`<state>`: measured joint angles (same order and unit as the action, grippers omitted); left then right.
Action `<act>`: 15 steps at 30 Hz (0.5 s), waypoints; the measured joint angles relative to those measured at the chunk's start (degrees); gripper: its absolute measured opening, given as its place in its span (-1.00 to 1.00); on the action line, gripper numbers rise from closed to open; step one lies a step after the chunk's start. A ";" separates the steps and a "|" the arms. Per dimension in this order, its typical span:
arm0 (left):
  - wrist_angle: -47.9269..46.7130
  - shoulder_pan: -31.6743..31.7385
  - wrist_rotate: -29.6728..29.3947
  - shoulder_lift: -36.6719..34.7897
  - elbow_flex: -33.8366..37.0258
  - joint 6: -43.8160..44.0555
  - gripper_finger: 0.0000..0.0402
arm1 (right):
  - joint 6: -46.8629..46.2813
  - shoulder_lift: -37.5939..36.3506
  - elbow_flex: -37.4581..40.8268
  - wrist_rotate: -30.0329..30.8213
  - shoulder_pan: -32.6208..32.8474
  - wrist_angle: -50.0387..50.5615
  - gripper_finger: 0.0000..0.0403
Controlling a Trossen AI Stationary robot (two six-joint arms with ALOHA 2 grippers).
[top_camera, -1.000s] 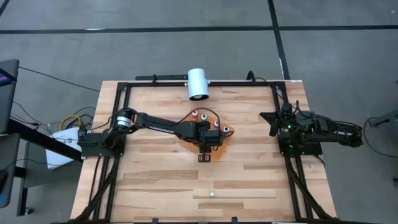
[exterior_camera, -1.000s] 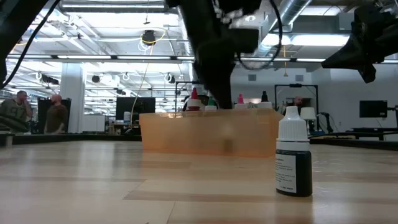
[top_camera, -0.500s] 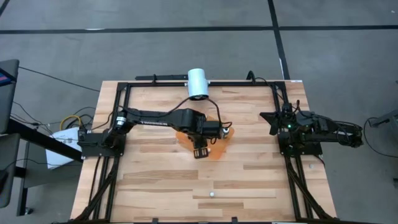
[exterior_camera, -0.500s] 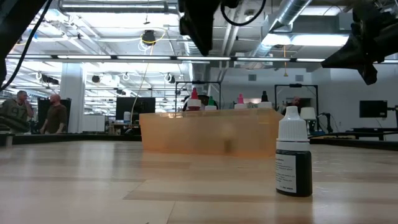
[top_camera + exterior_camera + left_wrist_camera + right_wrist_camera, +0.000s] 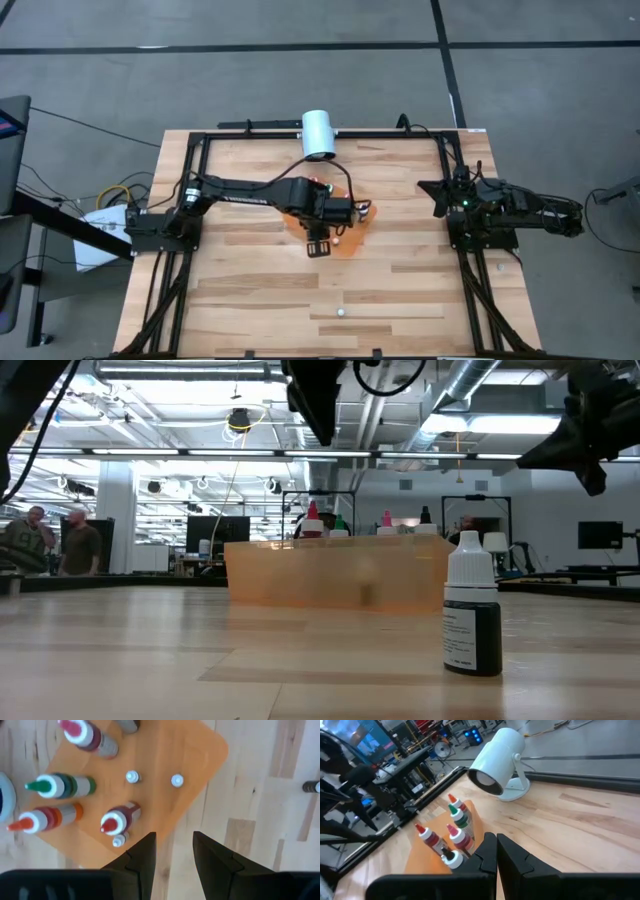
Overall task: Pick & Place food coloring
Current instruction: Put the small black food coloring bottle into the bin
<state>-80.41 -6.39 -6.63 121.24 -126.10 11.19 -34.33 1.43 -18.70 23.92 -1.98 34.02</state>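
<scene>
Several small food coloring bottles (image 5: 112, 822) with red, green and orange tops stand upright in the orange open box, which lies at the table's middle (image 5: 345, 238). Their tops show above the box in the low view (image 5: 312, 520). One dark bottle with a white cap (image 5: 472, 610) stands alone on the wood near the table's near edge (image 5: 342, 311). My left gripper (image 5: 172, 855) hovers open above the box's near edge (image 5: 320, 246) and holds nothing. My right gripper (image 5: 496, 854) waits shut at the table's right side (image 5: 440, 195).
A large white cylinder (image 5: 318, 134) lies on its stand at the far edge, behind the box (image 5: 500, 762). A black frame (image 5: 300, 135) runs around the table. Bare wood stretches between the box and the lone dark bottle. People stand in the room beyond (image 5: 60, 540).
My left gripper has risen from among the bottles in the orange box and drawn a little toward the table's left side, with nothing in it. The bottles and the box stay in place.
</scene>
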 joint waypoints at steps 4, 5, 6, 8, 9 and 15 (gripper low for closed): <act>6.17 0.09 1.54 -1.63 4.88 -1.72 -0.39 | 1.01 0.01 0.00 -2.85 0.00 -0.59 -1.00; 8.20 0.14 2.33 -2.65 7.44 -1.83 -0.39 | 1.20 0.01 0.00 -3.82 0.01 -0.92 -1.00; 10.40 0.25 2.96 -4.01 10.20 -1.80 -0.39 | 1.27 0.00 0.00 -4.84 0.00 -1.18 -1.00; 16.03 0.51 3.42 -7.72 16.92 -0.26 -0.39 | 1.40 0.02 0.00 -6.08 0.02 -1.92 -1.00; 19.42 0.64 3.58 -9.97 20.60 0.70 -0.39 | 1.42 0.02 0.00 -6.27 0.02 -2.44 -1.00; 39.95 1.05 4.70 -25.94 43.79 6.22 -0.39 | 1.86 0.04 0.02 -6.55 0.07 -5.63 -1.00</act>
<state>-40.46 -5.34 -1.93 95.30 -82.32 17.41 -32.47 1.47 -18.68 17.37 -1.91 28.39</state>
